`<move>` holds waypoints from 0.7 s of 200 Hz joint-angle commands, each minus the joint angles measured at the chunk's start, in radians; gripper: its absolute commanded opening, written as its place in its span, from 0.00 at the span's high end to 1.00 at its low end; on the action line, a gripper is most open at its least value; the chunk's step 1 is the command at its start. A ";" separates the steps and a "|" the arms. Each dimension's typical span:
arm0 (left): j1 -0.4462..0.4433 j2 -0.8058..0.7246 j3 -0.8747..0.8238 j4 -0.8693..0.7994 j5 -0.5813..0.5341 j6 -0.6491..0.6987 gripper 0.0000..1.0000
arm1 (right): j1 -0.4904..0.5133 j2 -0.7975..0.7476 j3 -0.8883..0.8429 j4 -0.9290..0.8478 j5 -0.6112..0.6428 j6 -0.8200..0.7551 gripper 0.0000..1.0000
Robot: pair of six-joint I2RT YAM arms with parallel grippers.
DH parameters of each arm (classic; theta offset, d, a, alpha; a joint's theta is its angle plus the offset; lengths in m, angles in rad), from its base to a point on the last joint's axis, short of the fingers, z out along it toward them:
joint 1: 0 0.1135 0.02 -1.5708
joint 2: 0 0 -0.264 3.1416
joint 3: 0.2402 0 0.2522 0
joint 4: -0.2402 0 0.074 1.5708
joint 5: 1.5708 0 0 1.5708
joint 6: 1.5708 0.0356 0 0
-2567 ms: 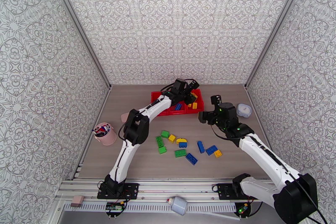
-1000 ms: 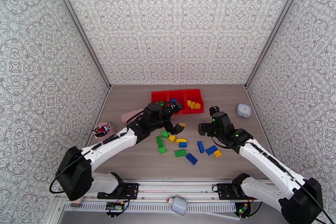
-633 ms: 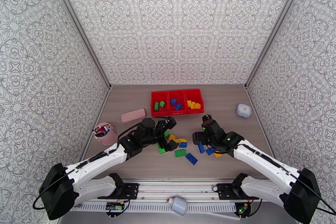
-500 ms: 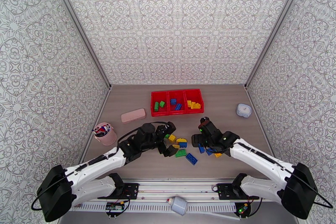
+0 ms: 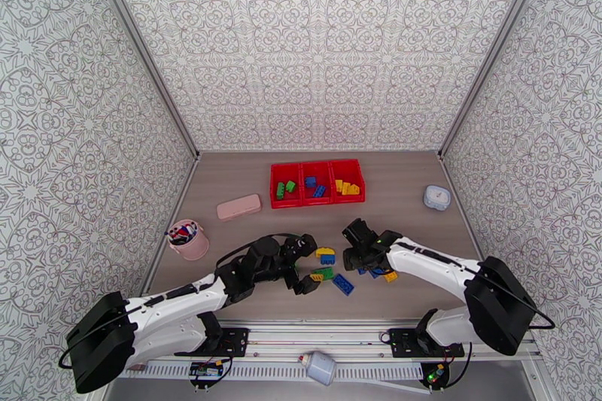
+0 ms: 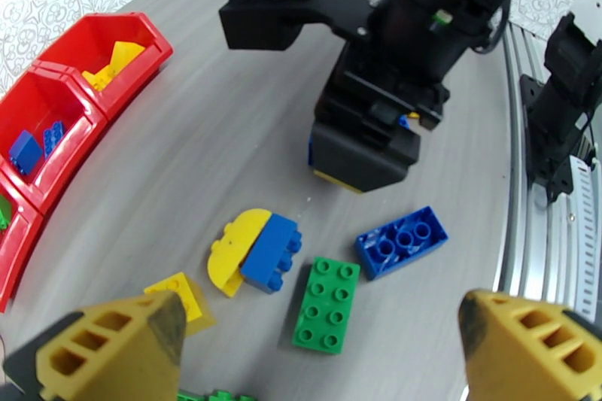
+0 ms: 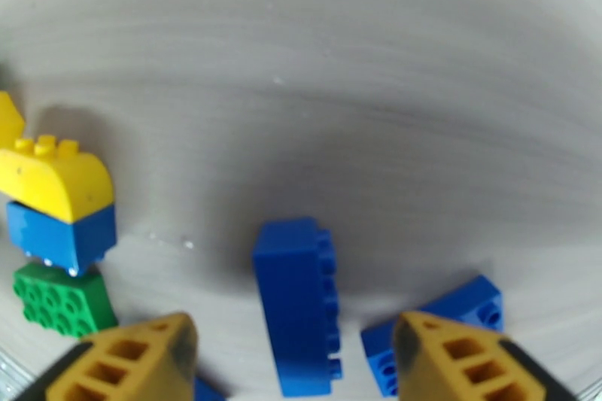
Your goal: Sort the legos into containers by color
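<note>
We are partway: the 3 containers [image 5: 316, 202] hold green, blue and yellow separately, but several legos [image 5: 326, 253] lie loose on the table [image 5: 241, 169]. Our left gripper [image 6: 316, 316] gapes wide over them; our right gripper [image 7: 293, 327] straddles a blue brick [image 7: 297, 282], jaws apart, not gripping.

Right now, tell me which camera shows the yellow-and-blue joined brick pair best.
Left wrist view: the yellow-and-blue pair lies whole and large, studs clear. The right wrist view catches the pair side-on at its left edge, softer. The top view shows the pair tiny.
</note>
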 commanded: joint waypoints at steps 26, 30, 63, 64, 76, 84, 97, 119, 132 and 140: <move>-0.013 0.002 -0.022 0.047 -0.011 0.036 0.00 | 0.005 0.033 0.023 0.024 0.002 0.006 0.40; -0.013 0.001 -0.022 0.047 -0.011 0.037 0.00 | 0.005 0.035 0.021 0.025 0.001 0.006 0.41; -0.013 0.001 -0.023 0.052 -0.011 0.037 0.00 | 0.005 0.050 0.023 0.018 0.013 0.008 0.51; -0.012 0.002 -0.024 0.052 -0.012 0.037 0.00 | 0.005 0.050 0.024 0.018 0.014 0.008 0.51; -0.014 0.002 -0.025 0.053 -0.011 0.039 0.00 | 0.004 0.049 0.024 0.014 0.025 0.010 0.53; -0.013 0.001 -0.025 0.055 -0.011 0.040 0.00 | 0.005 0.047 0.023 0.012 0.033 0.010 0.56; -0.014 0.000 -0.026 0.055 -0.011 0.042 0.00 | 0.004 0.046 0.022 0.010 0.041 0.008 0.58; -0.014 -0.005 -0.026 0.056 -0.011 0.044 0.00 | 0.004 0.044 0.027 0.010 0.044 0.005 0.63; -0.013 -0.008 -0.028 0.058 -0.011 0.045 0.00 | 0.005 0.044 0.030 0.009 0.042 0.000 0.68; -0.013 -0.008 -0.027 0.059 -0.011 0.047 0.00 | 0.004 0.045 0.035 0.006 0.042 -0.002 0.70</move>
